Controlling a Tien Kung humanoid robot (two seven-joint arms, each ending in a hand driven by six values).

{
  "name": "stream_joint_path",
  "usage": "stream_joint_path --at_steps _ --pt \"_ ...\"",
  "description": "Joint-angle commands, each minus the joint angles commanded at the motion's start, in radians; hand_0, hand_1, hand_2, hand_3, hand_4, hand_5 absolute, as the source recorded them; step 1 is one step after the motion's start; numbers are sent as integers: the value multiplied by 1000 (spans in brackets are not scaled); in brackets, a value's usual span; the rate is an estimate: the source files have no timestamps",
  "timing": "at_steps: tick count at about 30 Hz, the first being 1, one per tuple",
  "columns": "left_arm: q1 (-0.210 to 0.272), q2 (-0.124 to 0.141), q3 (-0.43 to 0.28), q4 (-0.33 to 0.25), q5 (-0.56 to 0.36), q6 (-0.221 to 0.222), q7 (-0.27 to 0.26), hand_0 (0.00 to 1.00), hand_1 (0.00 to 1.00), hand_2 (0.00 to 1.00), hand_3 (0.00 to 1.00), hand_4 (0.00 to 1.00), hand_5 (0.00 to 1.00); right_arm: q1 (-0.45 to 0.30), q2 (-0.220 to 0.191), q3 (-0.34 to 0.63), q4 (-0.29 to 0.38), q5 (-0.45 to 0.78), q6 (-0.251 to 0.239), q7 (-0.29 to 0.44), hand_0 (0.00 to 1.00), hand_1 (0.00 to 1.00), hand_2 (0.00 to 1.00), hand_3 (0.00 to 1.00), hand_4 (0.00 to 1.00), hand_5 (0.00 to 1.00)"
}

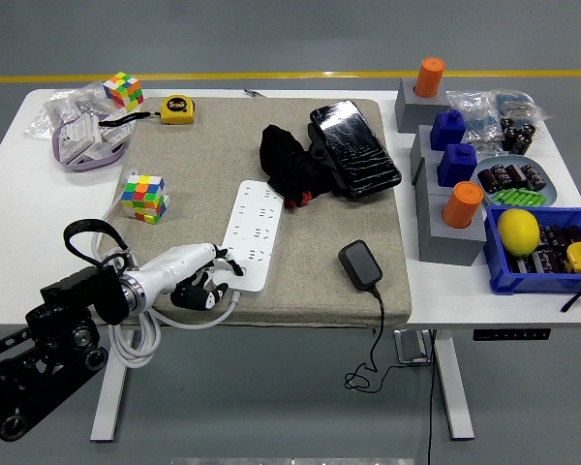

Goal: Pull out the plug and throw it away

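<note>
The left arm (48, 334) is extended from the lower left, its white hand (189, 274) held low with fingers curled downward.

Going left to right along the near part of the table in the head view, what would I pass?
Robot's white left hand → white power strip → black plug adapter → orange cylinder on grey block → yellow lemon in blue bin.

Black plastic plug adapter (359, 263) lies flat, unplugged, on mat's near-right corner; its black cord (377, 334) hangs over the worktop edge.
</note>
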Motion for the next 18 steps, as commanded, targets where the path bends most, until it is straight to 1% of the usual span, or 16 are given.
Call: stream_joint_path --at_steps 3,5,7,9,10,12,14,16,17,18 --pt "4 5 -22 -41 -6 3 -6 55 27 108 708 485 2 0 0 2 0 -1 0 0 538 621 671 584 977 514" --pt "5 7 -39 -75 -7 15 -18 55 27 109 706 488 2 -1 0 1 0 0 0 0 537 621 671 583 977 514" --pt "2 8 -50 -97 -9 27 -29 55 27 109 706 488 2 -1 0 0 0 0 0 0 537 621 671 583 977 514" --pt "-3 7 -61 -108 -14 30 -32 55 27 109 706 488 2 0 1 -2 0 1 0 1 537 621 671 583 977 514" --pt "-5 5 -66 -107 -14 33 -36 55 27 109 706 488 2 0 1 -2 1 2 0 1 537 621 671 583 977 514" --pt "-12 -9 -87 -87 -7 43 -46 57 29 111 695 490 2 1 2 -3 1 3 -1 2 539 621 671 583 977 514" --pt "-18 -22 -104 -65 9 77 -72 57 29 111 695 490 2 1 2 -5 1 3 -1 2 539 621 671 583 977 514" --pt "-27 -40 -127 -34 30 128 -113 57 29 111 695 490 2 2 3 -5 1 4 -1 2 539 621 671 583 977 514" --pt "-32 -50 -138 -19 35 150 -126 147 126 231 661 656 2 2 3 -5 0 4 0 2 538 621 670 583 977 514" --pt "-38 -58 -148 -6 38 165 -136 147 126 231 661 656 2 2 3 -4 0 3 0 2 538 621 670 583 977 514"
